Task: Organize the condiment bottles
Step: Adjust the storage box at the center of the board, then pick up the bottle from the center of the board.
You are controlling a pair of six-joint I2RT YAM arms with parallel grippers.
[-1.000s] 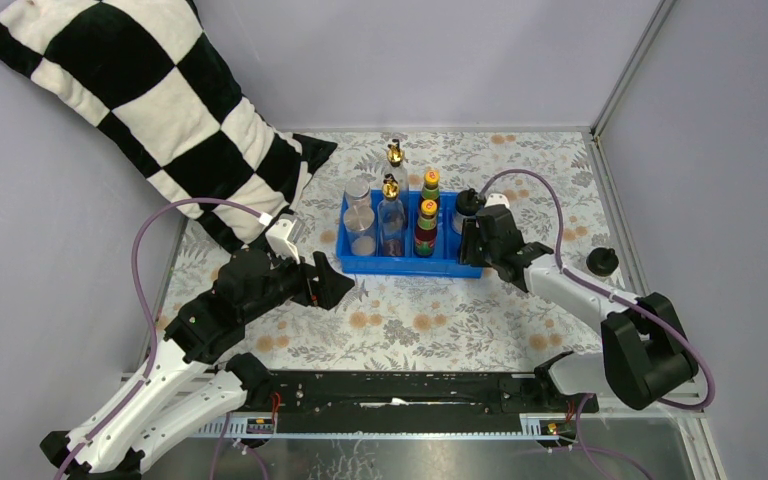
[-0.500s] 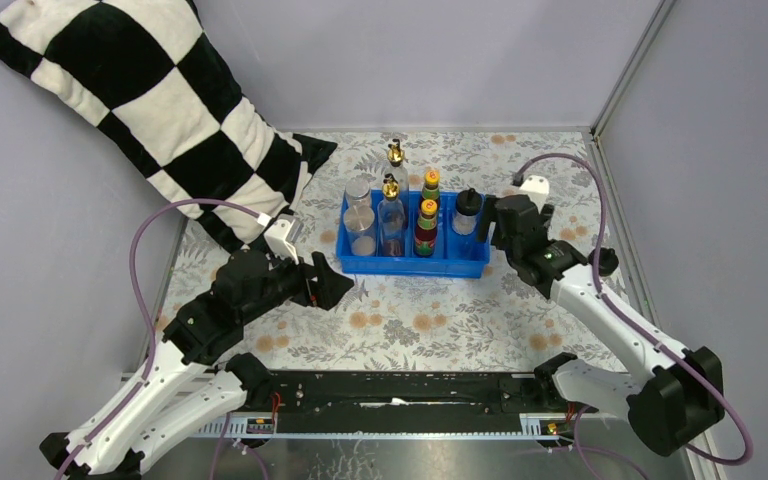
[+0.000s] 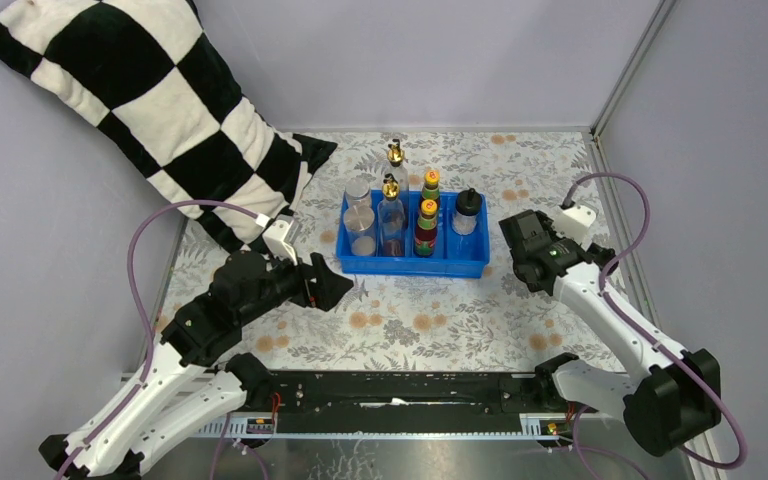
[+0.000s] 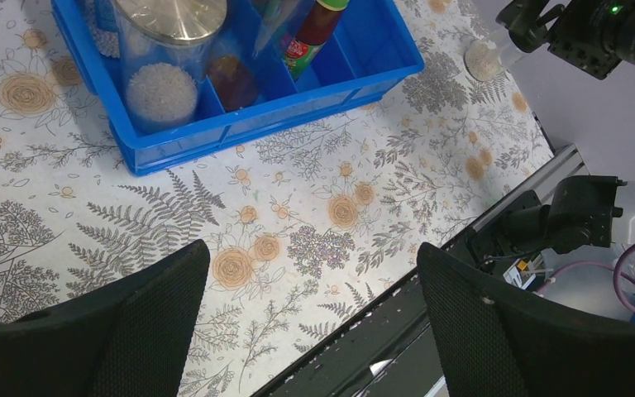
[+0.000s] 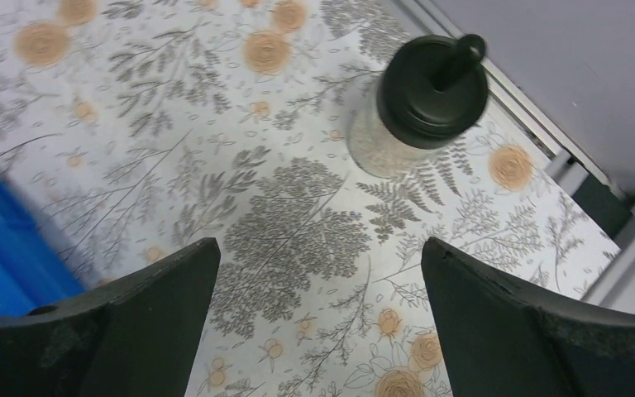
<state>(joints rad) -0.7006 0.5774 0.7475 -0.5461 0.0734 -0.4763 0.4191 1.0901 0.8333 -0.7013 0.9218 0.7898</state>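
Note:
The blue tray holds two silver-lidded jars, two gold-spouted bottles, two orange-capped bottles and one black-capped shaker. A second black-capped shaker stands on the cloth near the table's right edge, also seen as a shaker in the left wrist view. My right gripper is open and empty over bare cloth, between the tray and that shaker, right gripper. My left gripper hangs open and empty in front of the tray's left end, left gripper.
A black-and-white checked pillow leans at the back left, close to the tray. Grey walls close in the table at the back and right. The black mounting rail runs along the near edge.
My right gripper has opened, let go of the black-capped shaker in the tray's right compartment, and swung right, away from the tray. The left arm has not moved.

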